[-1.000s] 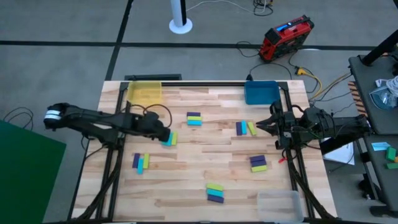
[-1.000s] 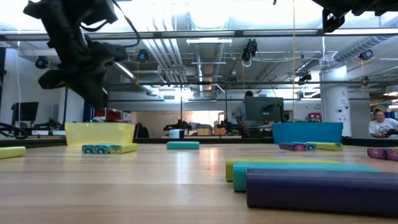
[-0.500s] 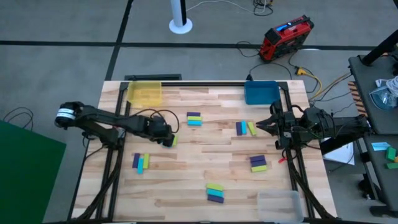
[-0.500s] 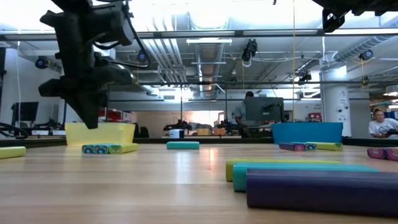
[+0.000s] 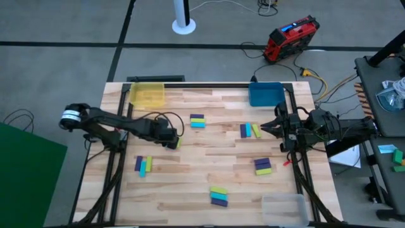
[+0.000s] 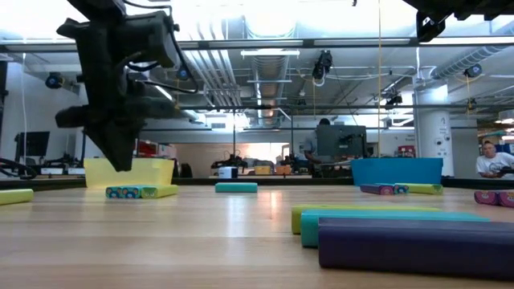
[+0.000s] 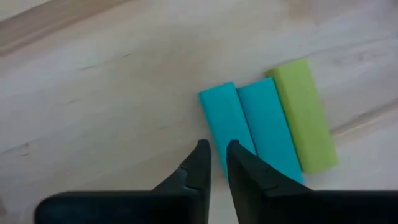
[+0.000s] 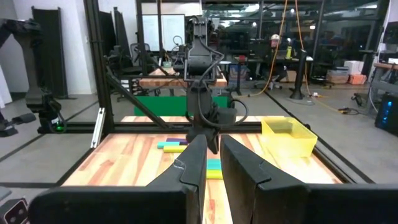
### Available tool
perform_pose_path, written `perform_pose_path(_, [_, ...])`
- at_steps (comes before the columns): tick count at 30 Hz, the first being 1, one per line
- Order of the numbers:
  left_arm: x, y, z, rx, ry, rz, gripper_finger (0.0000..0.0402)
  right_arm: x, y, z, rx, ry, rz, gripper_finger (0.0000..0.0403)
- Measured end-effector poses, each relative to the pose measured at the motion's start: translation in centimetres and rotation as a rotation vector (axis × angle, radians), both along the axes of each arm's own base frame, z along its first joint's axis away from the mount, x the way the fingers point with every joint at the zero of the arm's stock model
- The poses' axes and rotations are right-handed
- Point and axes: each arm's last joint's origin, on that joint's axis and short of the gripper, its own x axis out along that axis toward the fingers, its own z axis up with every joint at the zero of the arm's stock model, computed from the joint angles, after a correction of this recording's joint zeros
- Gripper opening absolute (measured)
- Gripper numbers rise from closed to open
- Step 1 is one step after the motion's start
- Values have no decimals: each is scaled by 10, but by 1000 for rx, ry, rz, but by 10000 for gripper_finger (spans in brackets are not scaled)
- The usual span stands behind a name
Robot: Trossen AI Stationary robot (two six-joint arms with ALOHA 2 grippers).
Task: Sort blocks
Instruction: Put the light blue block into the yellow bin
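Left hand (image 7: 214, 148): held low over the left-centre of the tabletop (image 5: 209, 183), directly above a row of three blocks; fingers nearly closed, only a narrow gap between the tips, nothing gripped. In the low view this hand (image 6: 120, 156) is seen hanging just above the blocks, not touching them.

Blocks under the left hand: two cyan blocks (image 7: 252, 134) laid side by side and touching, with one yellow-green block (image 7: 303, 115) touching the outer cyan one. All three lie flat on the wood.

Right hand (image 8: 213, 144): held at the right edge of the tabletop, pointed leftward across it; fingers close together with a slim gap, nothing held.

Other block groups, high view: a purple and cyan pair (image 5: 197, 121) at far centre; a group of purple, cyan and yellow-green (image 5: 250, 130) right of centre; a group (image 5: 143, 164) at near left; a purple and cyan group (image 5: 262, 166) at near right; a yellow-green and purple group (image 5: 219, 196) at near centre.

Containers: a yellow bin (image 5: 147, 94) at the far-left corner, a blue bin (image 5: 266, 94) at the far-right corner, a clear tray (image 5: 284, 209) at the near-right corner.
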Motion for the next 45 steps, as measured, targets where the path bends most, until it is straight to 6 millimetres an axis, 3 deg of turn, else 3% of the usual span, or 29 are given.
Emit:
perform_pose_path(12, [9,0,-15,0,22,3,92,0,0,0,-1,0,0,38])
perform_pose_path(24, [12,0,-18,-1,13,3,95,0,0,0,-3,0,0,38])
perform_pose_path(34, [3,0,-19,3,110,5,95,0,0,0,-2,1,0,38])
perform_pose_path(45, [10,1,-4,12,75,4,95,0,0,0,-2,1,0,38])
